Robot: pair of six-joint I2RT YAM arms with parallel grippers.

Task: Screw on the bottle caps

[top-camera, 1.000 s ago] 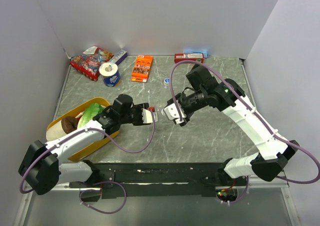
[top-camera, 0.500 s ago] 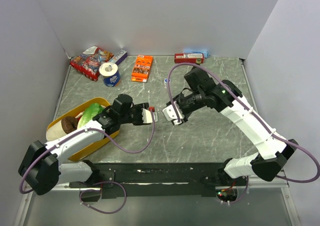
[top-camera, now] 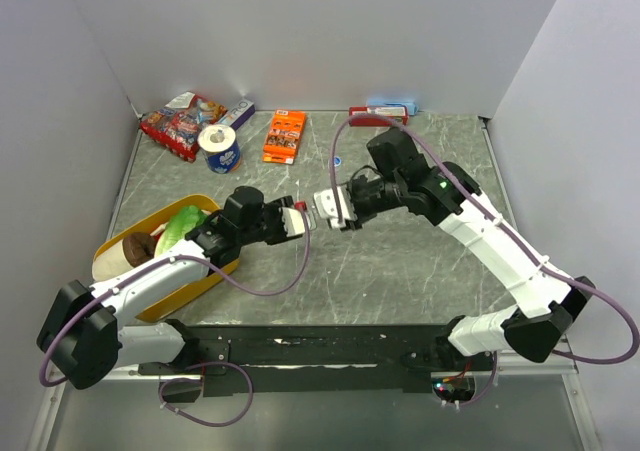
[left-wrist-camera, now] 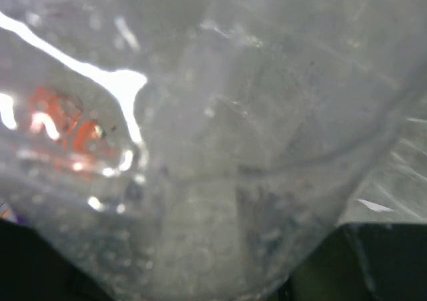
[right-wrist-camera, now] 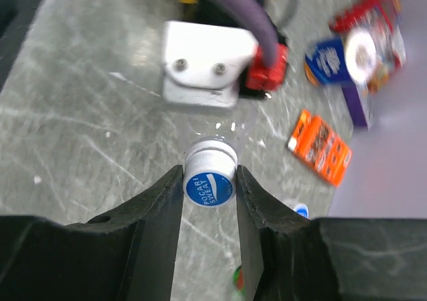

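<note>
1. Looking down from above, both arms reach in over the grey table (top-camera: 420, 271) and meet nose to nose near its middle. The left gripper (top-camera: 300, 222) comes from the left and the right gripper (top-camera: 324, 209) from the right, their tips almost touching. Whatever sits between them is too small to make out from up here. A second blue cap (top-camera: 334, 160) lies loose on the table just behind the meeting point, apart from both claws. Along the far edge are a snack bag (top-camera: 180, 121), a blue-and-white roll (top-camera: 220, 148), an orange box (top-camera: 285, 136) and a red box (top-camera: 372, 117). A yellow bowl (top-camera: 185, 296) sits at the left, under the left arm.

2. From the left wrist, the clear bottle (left-wrist-camera: 213, 147) fills nearly the whole view. It is blurred, with glare streaks and a red smear at the left. Dark finger parts show only at the bottom corners, with the bottle's body wedged between them, so the left claw is clenched on the bottle.

3. From the right wrist, two dark fingers (right-wrist-camera: 160, 214) pinch the blue cap (right-wrist-camera: 209, 186), touching it on both sides. Its blue top with white lettering faces the camera, above a white ribbed skirt. Just beyond it is the left gripper's white block. Only glints show between the two, so I cannot tell whether the cap sits on the neck.
</note>
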